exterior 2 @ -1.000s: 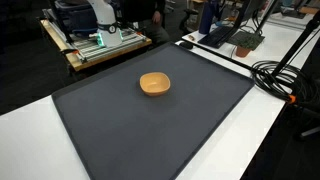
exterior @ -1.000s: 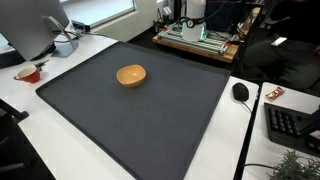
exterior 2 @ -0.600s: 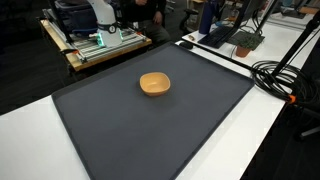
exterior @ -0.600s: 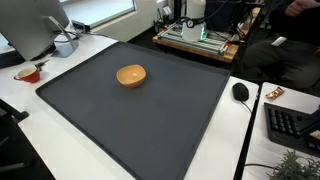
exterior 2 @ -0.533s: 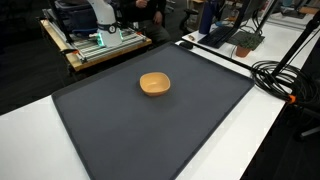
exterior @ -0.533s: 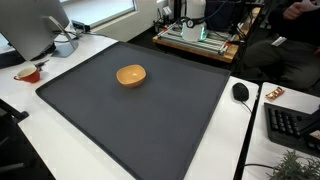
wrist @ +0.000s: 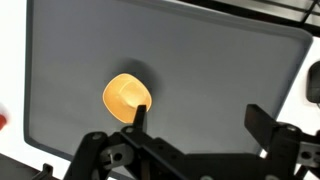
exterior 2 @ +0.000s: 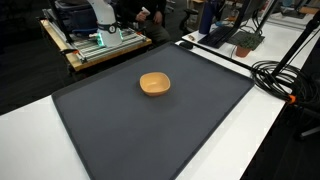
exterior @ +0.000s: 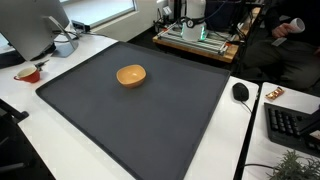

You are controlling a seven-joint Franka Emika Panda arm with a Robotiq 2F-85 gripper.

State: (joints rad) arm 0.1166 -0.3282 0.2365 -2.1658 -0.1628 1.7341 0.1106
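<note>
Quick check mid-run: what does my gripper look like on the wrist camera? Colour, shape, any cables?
Only the wrist view shows it. The gripper is mostly matte black, with grey metal at the joints. It has two slim fingers, each carried on chunky, rounded, jointed links that widen toward the base. No cables, labels or markings show on it. Part of the arm is at the back of both exterior views.

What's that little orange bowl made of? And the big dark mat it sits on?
The bowl looks like plastic: one even orange colour, smooth, with a thin rim and only a soft sheen. It might be painted wood; I can't be sure. The mat looks like rubber or foam: dull dark grey, flat, no shine.
</note>
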